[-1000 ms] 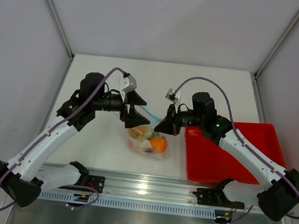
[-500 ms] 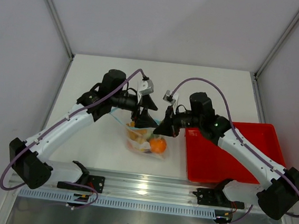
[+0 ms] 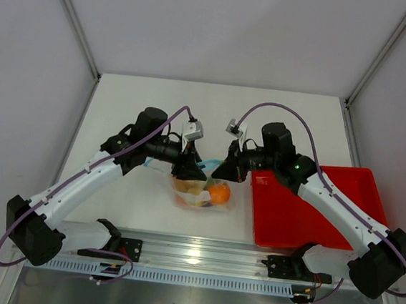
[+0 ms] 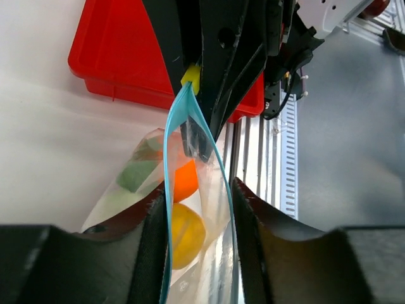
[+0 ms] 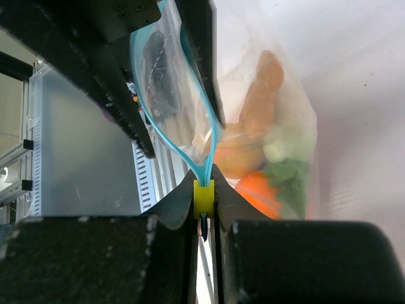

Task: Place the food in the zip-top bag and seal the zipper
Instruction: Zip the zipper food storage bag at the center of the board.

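Observation:
The clear zip-top bag [image 3: 200,193] hangs between my two grippers and holds the food: an orange round fruit [image 3: 218,192], yellow pieces [image 4: 186,234] and green-leafed pieces [image 5: 285,152]. My right gripper [image 3: 223,170] is shut on the yellow slider [image 5: 204,197] at one end of the light-blue zipper [image 5: 209,145]. My left gripper [image 3: 187,166] is open, and its fingers [image 4: 152,247] straddle the bag's top. The two zipper strips [image 4: 169,190] run apart between them, so the mouth gapes here. The strips meet at the slider [image 4: 190,75].
The red tray [image 3: 326,214] lies right of the bag, under my right arm, and also shows in the left wrist view [image 4: 120,57]. The metal rail [image 3: 193,255] with the arm bases runs along the near edge, just below the bag.
My left gripper has swung right towards the right gripper, then dropped lower over the bag's top. The right gripper has held nearly still on the slider.

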Robot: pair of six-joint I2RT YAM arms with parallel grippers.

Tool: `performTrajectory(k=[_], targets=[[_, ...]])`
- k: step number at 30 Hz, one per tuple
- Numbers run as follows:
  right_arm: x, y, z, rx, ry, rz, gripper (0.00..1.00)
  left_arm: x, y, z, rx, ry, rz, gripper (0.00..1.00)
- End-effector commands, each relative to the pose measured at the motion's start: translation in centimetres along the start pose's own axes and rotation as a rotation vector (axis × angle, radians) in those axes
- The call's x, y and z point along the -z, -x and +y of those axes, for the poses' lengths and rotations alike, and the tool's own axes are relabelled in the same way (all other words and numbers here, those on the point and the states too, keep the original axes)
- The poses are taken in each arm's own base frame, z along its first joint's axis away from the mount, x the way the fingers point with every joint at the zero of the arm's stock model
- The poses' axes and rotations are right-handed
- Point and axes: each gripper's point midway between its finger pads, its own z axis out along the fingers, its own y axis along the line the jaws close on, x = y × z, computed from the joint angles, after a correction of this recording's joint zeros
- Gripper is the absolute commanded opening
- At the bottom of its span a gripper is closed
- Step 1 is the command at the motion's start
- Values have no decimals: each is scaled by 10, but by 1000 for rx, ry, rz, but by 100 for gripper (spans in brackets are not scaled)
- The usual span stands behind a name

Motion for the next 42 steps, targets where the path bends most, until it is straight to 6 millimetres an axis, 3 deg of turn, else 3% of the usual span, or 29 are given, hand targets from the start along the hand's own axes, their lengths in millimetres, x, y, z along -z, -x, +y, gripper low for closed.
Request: performTrajectory(k=[1, 5, 7, 14, 19, 21, 22, 24, 26, 28, 34, 42], targets=[[10, 22, 10, 49, 16, -58, 0, 4, 7, -8, 8, 6, -26, 43], [11, 20, 3, 36, -4, -63, 0, 5, 12, -1, 29, 54, -33, 23], [10, 19, 1, 29, 2, -72, 0, 5, 12, 6, 62, 91, -29, 1], [3, 14, -8, -19, -7, -96, 46, 2, 14, 8, 156, 107, -36, 1], [4, 20, -8, -24, -16, -147, 57, 9, 18, 8, 172, 148, -47, 0], [0, 12, -8, -75, -10, -154, 63, 12, 21, 9, 175, 180, -60, 1], [0, 19, -5, -51, -1, -194, 64, 14, 22, 8, 193, 189, -71, 1], [-10, 6, -3, -87, -15, -198, 72, 14, 24, 7, 199, 186, -83, 0], [-14, 7, -4, -47, -84, -236, 83, 13, 22, 4, 216, 176, -84, 1], [-22, -5, 6, -25, -87, -217, 87, 12, 21, -1, 219, 144, -79, 1], [-5, -1, -6, -24, -89, -248, 88, 13, 21, -12, 214, 89, -82, 1], [-1, 5, 7, 32, 37, -237, 76, 18, 24, -19, 205, 82, -86, 0]])
